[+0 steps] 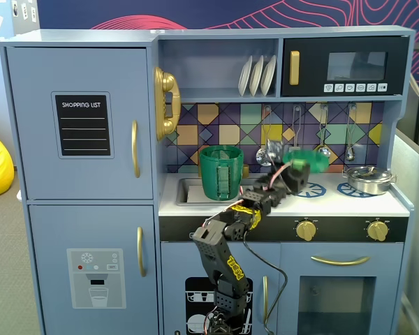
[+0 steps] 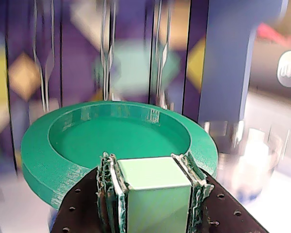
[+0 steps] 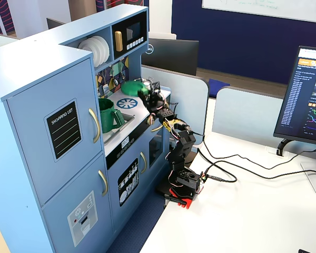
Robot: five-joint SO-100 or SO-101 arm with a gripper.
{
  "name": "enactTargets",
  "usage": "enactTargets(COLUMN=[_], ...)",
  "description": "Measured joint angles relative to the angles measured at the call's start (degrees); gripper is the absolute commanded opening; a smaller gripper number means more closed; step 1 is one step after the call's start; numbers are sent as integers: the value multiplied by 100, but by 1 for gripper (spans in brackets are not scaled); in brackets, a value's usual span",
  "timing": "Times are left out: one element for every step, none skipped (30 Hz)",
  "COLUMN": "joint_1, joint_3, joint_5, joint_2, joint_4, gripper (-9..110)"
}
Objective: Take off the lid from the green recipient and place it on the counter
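Observation:
The dark-green lid (image 1: 313,159) hangs tilted in the air above the counter (image 1: 328,202), right of the green recipient (image 1: 221,172), which stands uncovered at the sink. My gripper (image 1: 300,169) is shut on the lid's handle. In the wrist view the round lid (image 2: 111,141) fills the middle, and my gripper (image 2: 153,162) clamps the pale green handle block (image 2: 153,194) between both fingers. In a fixed view from the side, the lid (image 3: 131,87) sits over the blue burner ring (image 3: 128,103), beyond the recipient (image 3: 109,116).
A silver pot (image 1: 369,179) stands on the right burner, blurred at the right of the wrist view (image 2: 247,160). Ladles hang on the tiled back wall (image 1: 265,150). The sink (image 1: 188,190) is recessed around the recipient. Knobs (image 1: 306,229) line the front.

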Motion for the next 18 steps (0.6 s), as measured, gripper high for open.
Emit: enactTargets(joint_1=[0, 0, 0, 0, 0, 0, 0, 0, 0, 0, 0, 0, 0, 0, 0, 0, 0, 0], joint_3=[123, 220, 325, 413, 519, 615, 703, 773, 844, 905, 958, 1002, 1037, 1055, 1063, 1063, 1072, 1072], joint_5=[0, 0, 0, 0, 0, 0, 0, 0, 0, 0, 0, 0, 0, 0, 0, 0, 44, 114], joint_2=[-88, -193, -281, -378, -466, -545, -615, -659, -703, -747, -773, -791, -809, -817, -835, -835, -835, -835], joint_4=[-123, -272, -431, -562, -686, -800, -905, -993, -1072, -1151, -1222, -1266, -1283, -1292, -1318, -1336, -1371, -1389], gripper=[0, 0, 0, 0, 0, 0, 0, 0, 0, 0, 0, 0, 0, 0, 1, 5, 9, 13])
